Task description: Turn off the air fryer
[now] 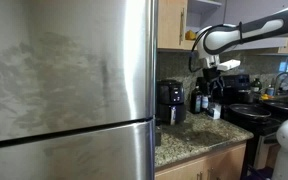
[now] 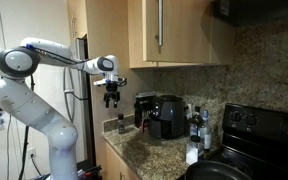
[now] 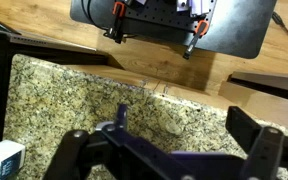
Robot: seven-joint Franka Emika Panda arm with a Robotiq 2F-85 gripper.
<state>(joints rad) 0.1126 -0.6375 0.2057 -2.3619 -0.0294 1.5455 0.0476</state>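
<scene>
End effector [image 2: 111, 101], jaws apparently spread, near air fryer [image 2: 167, 116].

Air fryer [image 2: 167, 116]: glossy black. Countertop [image 2: 144, 152] beneath it: speckled tan-brown granite. Cabinets [image 2: 179, 30] above it: honey wood grain. Arm [image 2: 34, 105]: white, black joints.

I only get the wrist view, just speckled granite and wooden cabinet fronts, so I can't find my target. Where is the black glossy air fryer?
Observer: The black glossy air fryer stands on the granite counter against the backsplash. The open gripper hangs in the air beside it, not touching.
Operator: Is anything crowding it?
Observer: Slim dark bottles stand next to it, on the side of the black stove.
Operator: And past the other side?
Observer: There the counter ends at a tall stainless-steel refrigerator.
</scene>
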